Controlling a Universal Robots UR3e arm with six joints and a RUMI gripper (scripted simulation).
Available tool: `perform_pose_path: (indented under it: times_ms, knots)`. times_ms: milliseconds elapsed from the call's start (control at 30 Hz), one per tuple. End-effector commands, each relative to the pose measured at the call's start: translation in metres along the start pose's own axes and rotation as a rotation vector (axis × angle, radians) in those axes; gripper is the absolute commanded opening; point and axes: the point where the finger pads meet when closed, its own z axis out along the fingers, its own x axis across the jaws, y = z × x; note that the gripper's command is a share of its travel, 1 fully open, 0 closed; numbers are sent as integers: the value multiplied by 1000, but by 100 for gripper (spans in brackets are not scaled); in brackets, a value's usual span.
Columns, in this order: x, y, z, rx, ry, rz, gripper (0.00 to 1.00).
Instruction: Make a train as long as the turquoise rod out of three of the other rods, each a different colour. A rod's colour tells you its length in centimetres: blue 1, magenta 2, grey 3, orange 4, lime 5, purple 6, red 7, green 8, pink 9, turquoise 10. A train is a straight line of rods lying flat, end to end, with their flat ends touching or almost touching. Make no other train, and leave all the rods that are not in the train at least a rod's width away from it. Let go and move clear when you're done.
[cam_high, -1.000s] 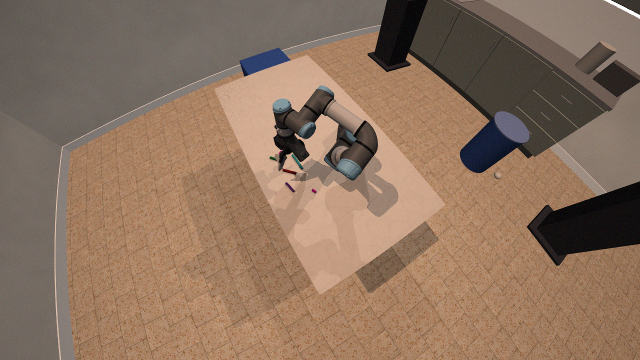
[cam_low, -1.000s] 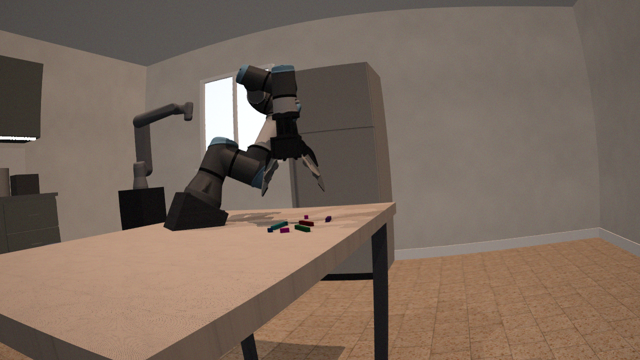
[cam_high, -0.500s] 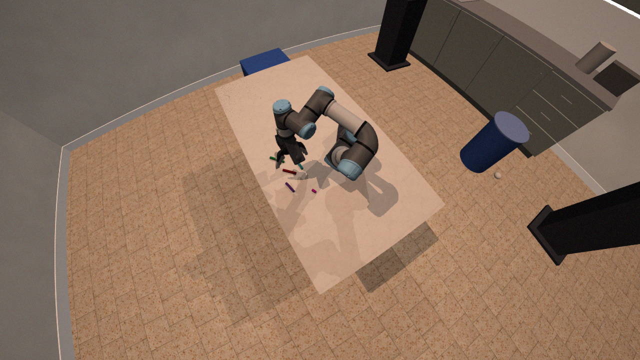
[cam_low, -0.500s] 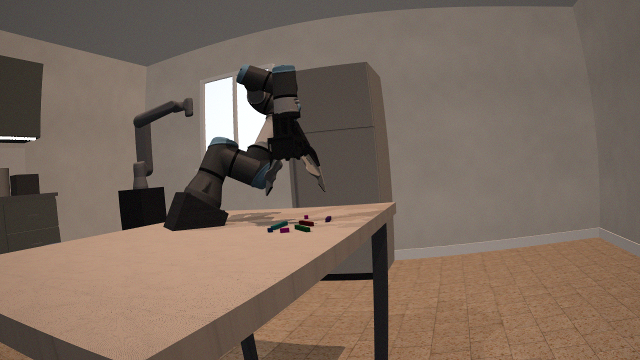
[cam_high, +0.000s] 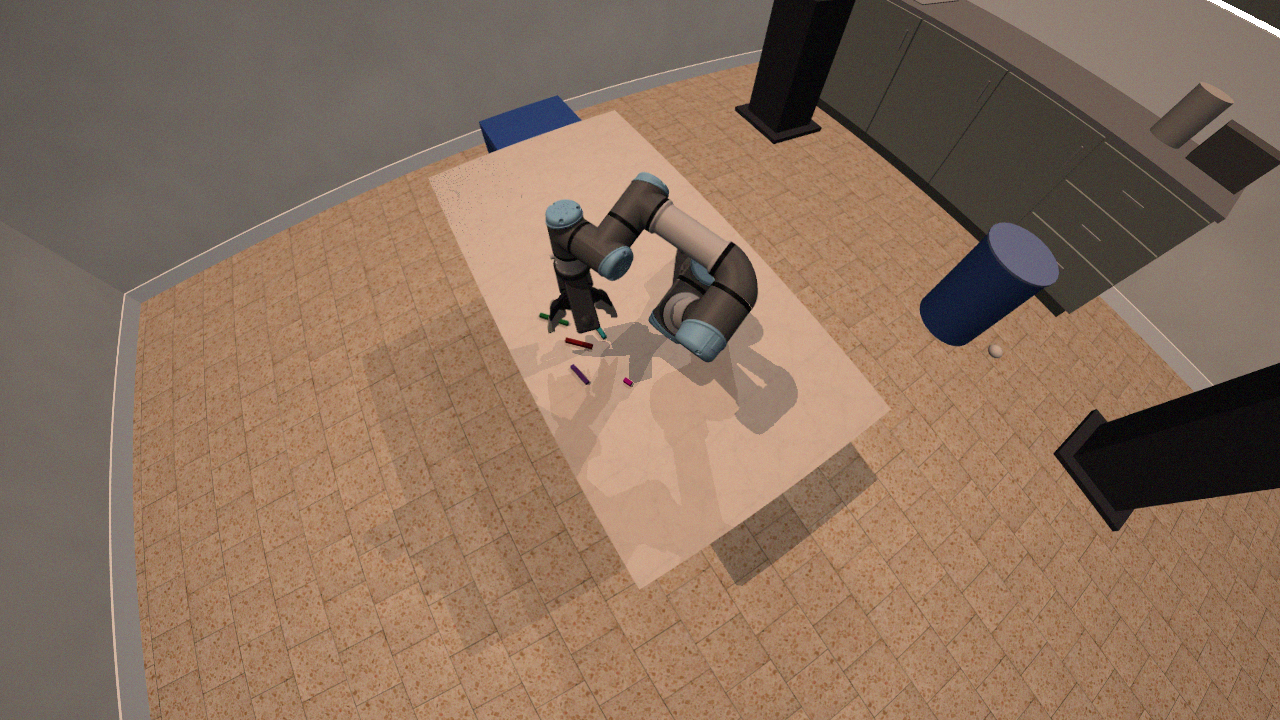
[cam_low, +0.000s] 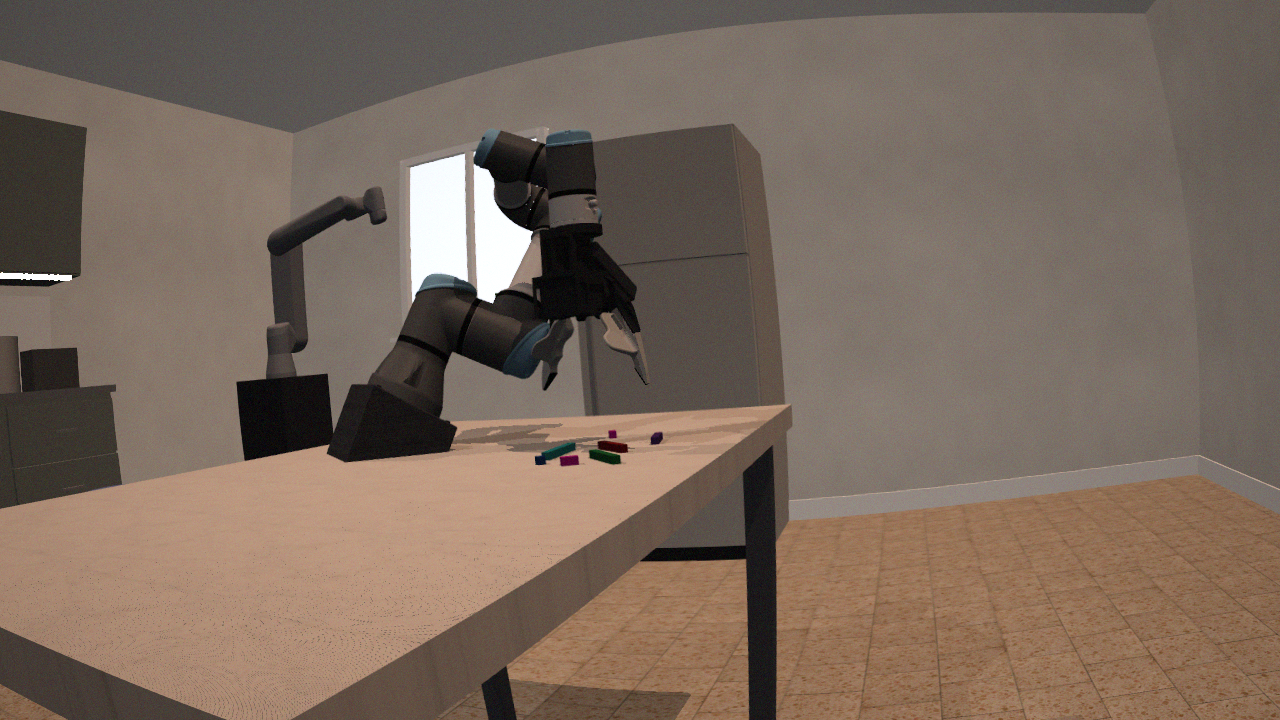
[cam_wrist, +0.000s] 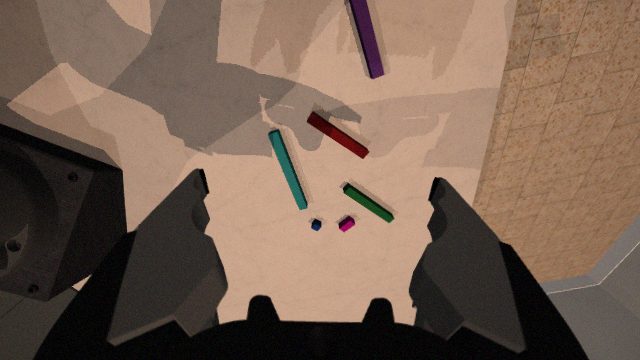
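Claw (cam_wrist: 317, 200) wide open, nothing betw. fingers, hanging above the table (cam_wrist: 280, 270) w/ rods in view below. L to R in wrist view: turquoise rod (cam_wrist: 288, 169) at centre, tilted; blue rod (cam_wrist: 315, 225) just below its lower end; magenta rod (cam_wrist: 346, 223) beside blue; red rod (cam_wrist: 337, 134) centre-right, diagonal; green rod (cam_wrist: 368, 202) lower right; purple rod (cam_wrist: 367, 37) top right. All apart, none end to end.

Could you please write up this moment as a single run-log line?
gripper: open, empty, above table | rods: turquoise rod, red rod, green rod, magenta rod, blue rod, purple rod lie apart | train: not started
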Motion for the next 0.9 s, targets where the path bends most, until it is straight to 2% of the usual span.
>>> perform_pose_path:
  times_ms: [0,600,867]
  knots:
    - [4,-2,-1,-11,-5,167,100]
    - [8,-4,-1,-12,-3,448,100]
    - [9,-5,-1,-12,-3,503,100]
